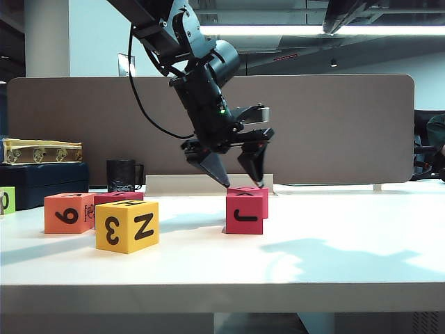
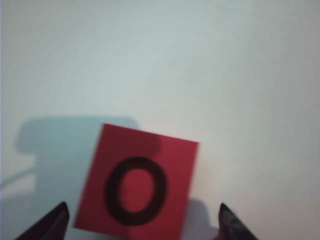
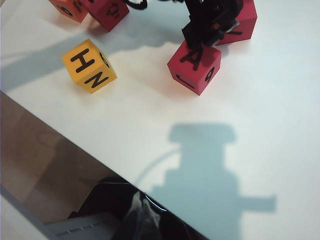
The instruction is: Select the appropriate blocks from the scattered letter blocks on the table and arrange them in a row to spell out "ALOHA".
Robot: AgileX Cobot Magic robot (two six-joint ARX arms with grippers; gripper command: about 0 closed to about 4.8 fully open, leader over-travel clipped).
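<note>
Above the white table (image 1: 334, 257), my left gripper (image 1: 241, 179) points down, open, over the rear one of two red letter blocks (image 1: 252, 191). In the left wrist view that block (image 2: 137, 185) shows a black O on top, and the two dark fingertips (image 2: 56, 221) stand wide on either side without touching it. The front red block (image 1: 245, 214) shows a J; it has an A on top (image 3: 194, 66). The yellow block (image 1: 127, 226) shows 3 and N. The orange block (image 1: 68, 213) and another red one (image 1: 118, 197) sit left. My right gripper is only a dark glossy shape (image 3: 135, 215) off the table edge.
A lime-green block (image 1: 6, 200) lies at the far left edge. A black mug (image 1: 122, 175) and stacked boxes (image 1: 42, 160) stand behind the blocks, in front of the grey-brown divider panel (image 1: 334, 125). The table edge (image 3: 75, 145) runs close to the right wrist camera.
</note>
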